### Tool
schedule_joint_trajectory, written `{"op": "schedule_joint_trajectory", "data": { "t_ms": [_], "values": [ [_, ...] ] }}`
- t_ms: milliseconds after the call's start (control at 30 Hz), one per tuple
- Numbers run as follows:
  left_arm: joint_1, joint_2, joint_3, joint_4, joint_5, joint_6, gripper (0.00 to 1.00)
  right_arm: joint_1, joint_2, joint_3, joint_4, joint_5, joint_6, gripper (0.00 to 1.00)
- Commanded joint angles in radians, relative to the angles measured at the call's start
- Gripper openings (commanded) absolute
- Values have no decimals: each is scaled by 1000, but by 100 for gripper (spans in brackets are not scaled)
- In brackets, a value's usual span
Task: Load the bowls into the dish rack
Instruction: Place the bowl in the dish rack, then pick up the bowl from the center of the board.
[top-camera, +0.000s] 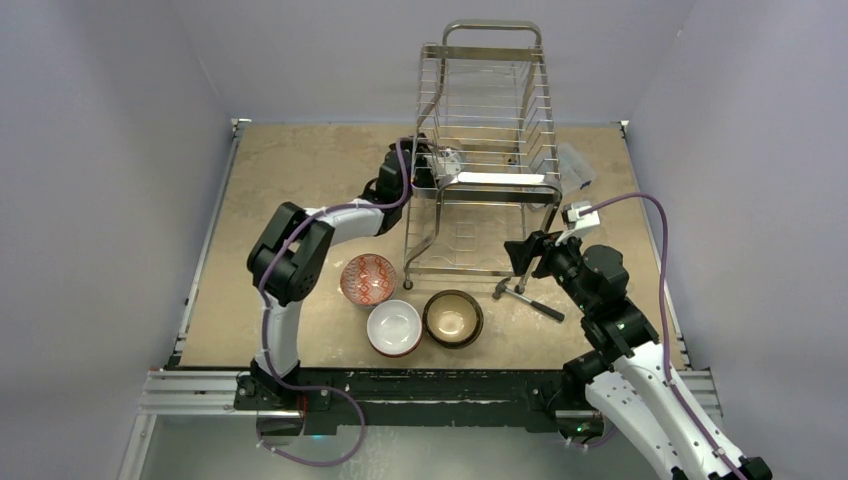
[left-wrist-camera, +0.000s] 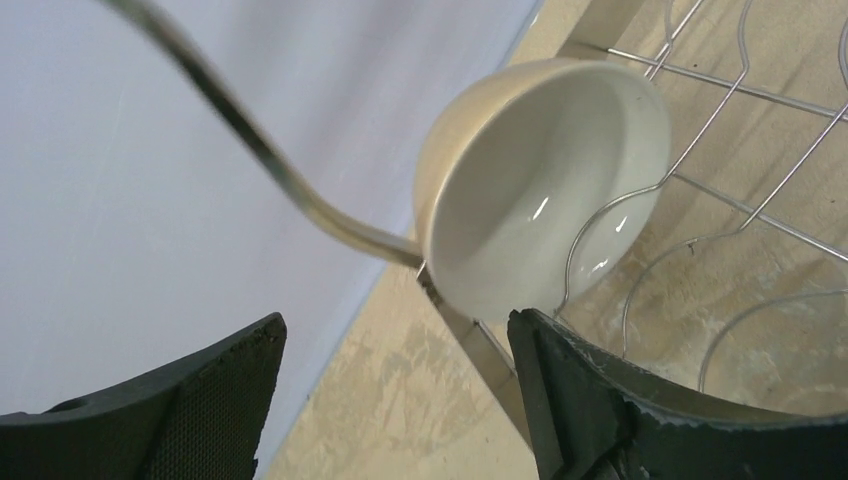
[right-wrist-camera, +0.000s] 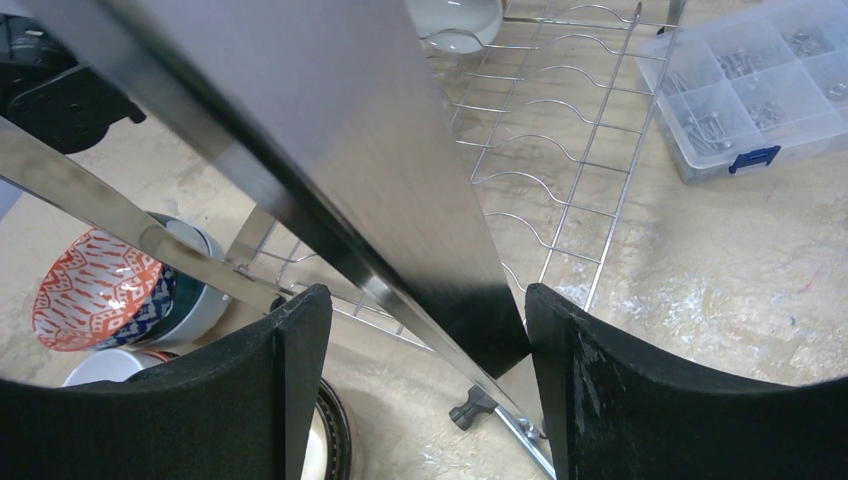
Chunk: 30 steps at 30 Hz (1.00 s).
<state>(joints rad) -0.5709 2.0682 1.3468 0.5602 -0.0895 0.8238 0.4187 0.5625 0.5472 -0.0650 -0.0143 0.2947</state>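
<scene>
Three stacks of bowls sit on the desk (top-camera: 280, 170), near side: red-and-white patterned ceramic bowl (top-camera: 368, 279), plain white bowl (top-camera: 394, 327), dark brown bowl with cream inside (top-camera: 453, 318). One cream bowl (left-wrist-camera: 540, 190) stands on edge in the tall chrome wire dish rack (top-camera: 490, 130), just ahead of left gripper (left-wrist-camera: 395, 340), jaws released, not touching. Right gripper (right-wrist-camera: 425, 330) straddles the rack's near-right leg; not clamped. Next pick lies nearward of left gripper.

no writing, label, brand or number can be read anywhere, not on the bowls (top-camera: 394, 327), the dish rack (top-camera: 487, 120) or the clear compartment box (right-wrist-camera: 750, 90).
</scene>
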Motion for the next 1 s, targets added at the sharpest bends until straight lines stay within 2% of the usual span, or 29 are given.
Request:
{"op": "schedule_joint_trajectory", "data": {
  "t_ms": [0,100,333,533,733,967],
  "values": [
    [0,-159,-81,203,-71,-130,82,9,-9,2,36,-59,11,73],
    [11,-218,-151,219,-148,-222,84,8,-10,3,35,-65,12,73],
    [41,-348,-295,135,-190,-421,86,8,-14,8,30,-66,16,73],
    [64,-406,-306,-66,-197,-589,88,8,-17,21,21,-78,21,73],
    [71,-471,-341,-195,-213,-741,90,8,-20,32,2,-105,40,75],
    [86,-578,-401,-357,-215,-1011,91,8,-41,22,-22,-137,80,79]
  ]
}}
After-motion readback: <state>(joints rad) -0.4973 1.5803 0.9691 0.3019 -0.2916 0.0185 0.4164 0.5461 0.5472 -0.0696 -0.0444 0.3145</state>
